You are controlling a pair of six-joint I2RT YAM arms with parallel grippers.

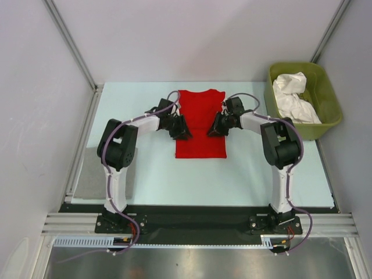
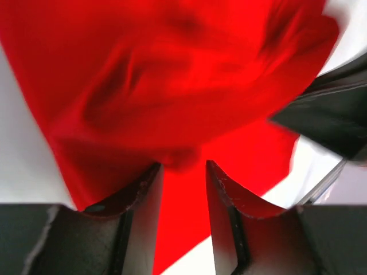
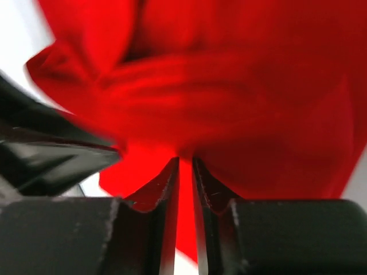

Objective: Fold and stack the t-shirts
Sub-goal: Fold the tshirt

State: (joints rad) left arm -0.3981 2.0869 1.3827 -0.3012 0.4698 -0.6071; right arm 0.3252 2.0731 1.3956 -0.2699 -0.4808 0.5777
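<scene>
1. Your plain bright red cloth t-shirt [image 1: 200, 125] lies flat in the middle of the pale bench [image 1: 232, 174]. Its collar points toward the far edge. From above it reads as a tall, narrow rectangle with no sleeve sticking out on either side.
2. Your left tool [image 1: 181, 129] sits at the left edge of the red t-shirt, about halfway along its length. Your right tool [image 1: 216, 125] sits at the right edge, facing it across the cloth.
3. In the left wrist view, the left fingers [image 2: 143, 195] stand a little apart. Red cloth fills the gap and a small fold bunches at the tips. You cannot tell whether that fold is pinched or only lies beyond them.
4. In the right wrist view, the right fingers [image 3: 166, 189] are drawn in to a thin slit on a fold of the red t-shirt. The cloth ahead of them is rumpled and blurred.
5. The plain white cloth t-shirts [image 1: 293, 99] lie crumpled inside the olive-green plastic tub [image 1: 325, 81] at the far right corner, well apart from the red t-shirt.
6. A grey rectangular pad [image 1: 93, 174] lies at the left side of the bench, just beside the left arm.
</scene>
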